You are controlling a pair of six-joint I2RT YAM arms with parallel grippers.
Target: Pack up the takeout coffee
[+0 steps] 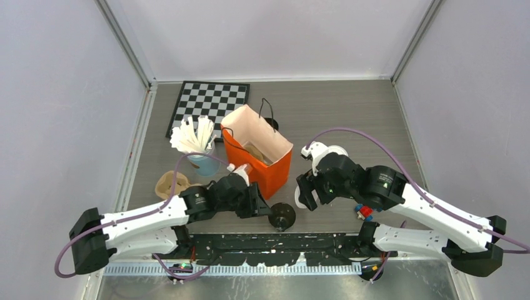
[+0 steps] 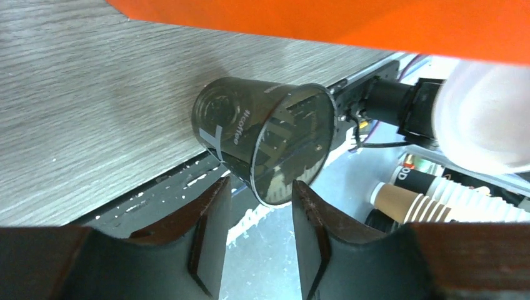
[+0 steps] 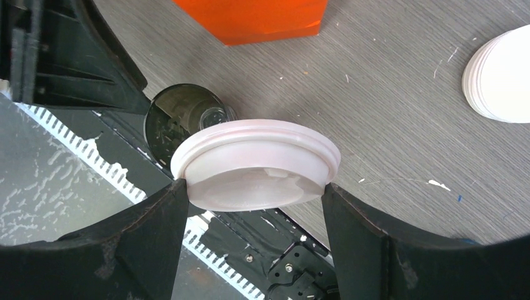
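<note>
One black takeout coffee cup (image 1: 282,215) stands upright at the table's near edge, uncapped, with pale print on its wall (image 2: 262,137). My left gripper (image 2: 259,190) is open; the cup's rim sits just beyond the fingertips and nothing is between the jaws. My right gripper (image 3: 253,190) is shut on a round white lid (image 3: 256,162), held a little above and to the right of the cup (image 3: 181,115). The orange paper bag (image 1: 259,156) stands open just behind both grippers.
A stack of white lids (image 3: 503,78) lies on the table to the right. A light-blue cup of white sticks (image 1: 203,164), a chessboard (image 1: 209,103) and a tan object (image 1: 170,184) are left of the bag. Small red and blue pieces (image 1: 364,211) sit under the right arm.
</note>
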